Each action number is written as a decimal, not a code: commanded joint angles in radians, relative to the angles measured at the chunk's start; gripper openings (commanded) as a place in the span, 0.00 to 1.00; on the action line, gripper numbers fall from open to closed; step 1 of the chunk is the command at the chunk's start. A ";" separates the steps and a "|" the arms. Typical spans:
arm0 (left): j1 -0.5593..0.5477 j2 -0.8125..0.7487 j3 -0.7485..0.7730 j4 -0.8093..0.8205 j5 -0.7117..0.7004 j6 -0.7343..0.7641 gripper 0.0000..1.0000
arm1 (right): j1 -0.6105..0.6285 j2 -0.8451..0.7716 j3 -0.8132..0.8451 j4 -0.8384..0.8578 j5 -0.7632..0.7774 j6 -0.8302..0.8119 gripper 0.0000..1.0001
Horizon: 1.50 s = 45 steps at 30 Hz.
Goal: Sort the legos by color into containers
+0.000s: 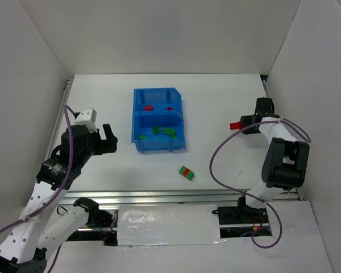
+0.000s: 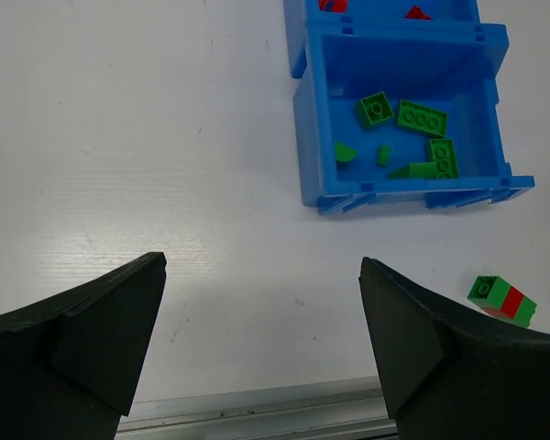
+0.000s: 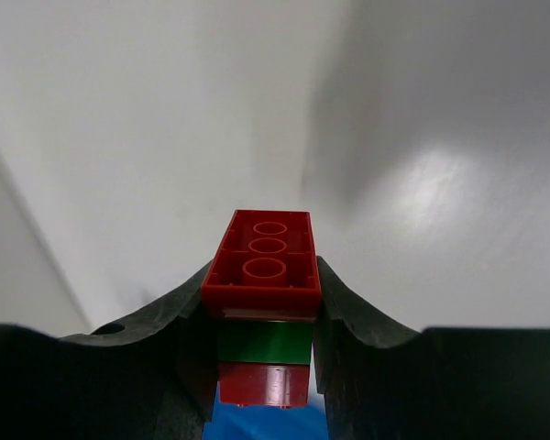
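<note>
Right jaws clamping red-green brick point(image 3: 266, 266), bin point(image 1: 157, 113) apart

Legos point(image 2: 422, 117) in bin point(image 2: 304, 119) — red-green brick point(image 2: 501, 300) outside

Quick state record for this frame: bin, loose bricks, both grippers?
bin: bright blue plastic two-compartment bin
far compartment: red bricks
near compartment: green bricks
loose: green-red-green brick stack on white table, in front of bin
right gripper: shut on red-green-red brick stack, right of bin
left gripper: open, empty, left of bin
</note>
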 commanded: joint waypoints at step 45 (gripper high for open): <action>-0.194 0.143 -0.225 0.791 1.110 -0.292 0.95 | 0.949 -0.395 -0.121 0.548 -1.200 -1.037 0.03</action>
